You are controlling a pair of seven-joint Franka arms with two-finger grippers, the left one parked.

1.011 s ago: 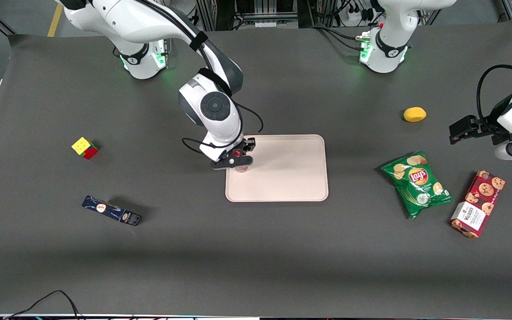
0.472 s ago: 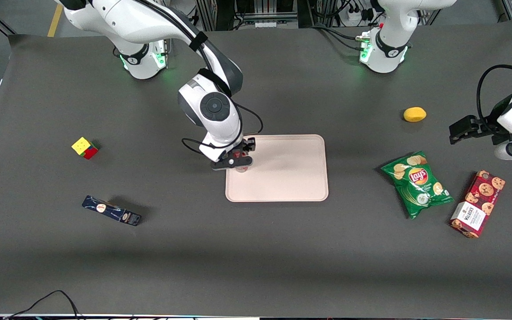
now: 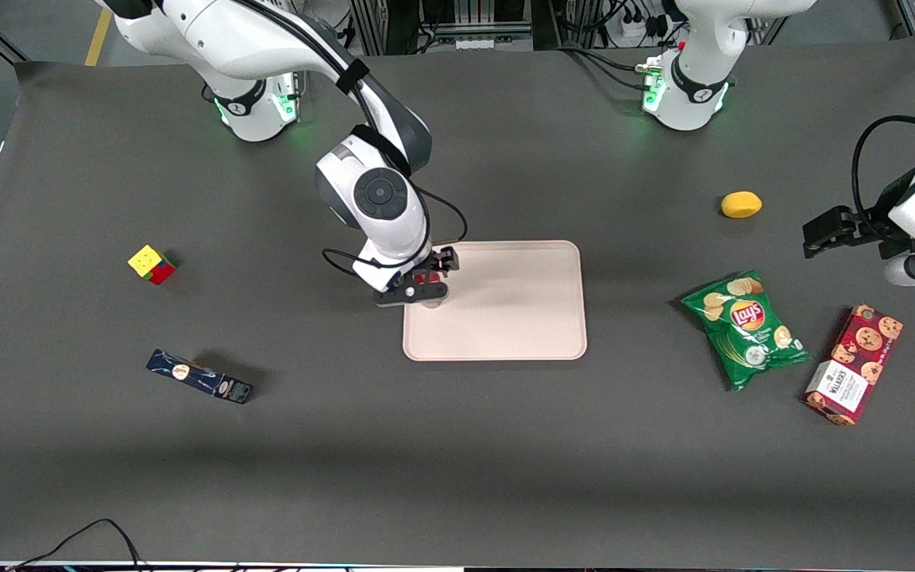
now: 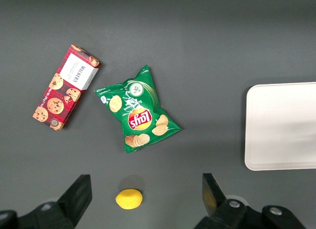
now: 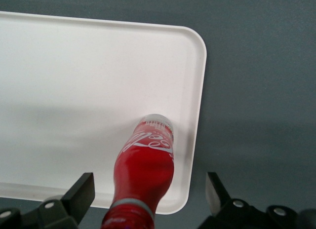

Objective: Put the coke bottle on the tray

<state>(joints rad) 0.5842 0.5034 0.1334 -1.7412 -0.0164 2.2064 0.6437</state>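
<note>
— Where is the small slim red coke bottle [image 5: 148, 160] with the white script?

— Standing on the large pale pink rectangular tray [image 3: 505, 318], just inside the low rim at the end toward the working arm.

— And the right arm's gripper [image 3: 423, 287]?

— Directly above the bottle, its fingers [image 5: 85, 187] spread wide on either side of the neck (neither one touching it), so nothing is grasped.

— Anything else nearby?

— A multicoloured Rubik's cube [image 3: 152, 264] lies well apart, toward the working arm's end of the table.
</note>
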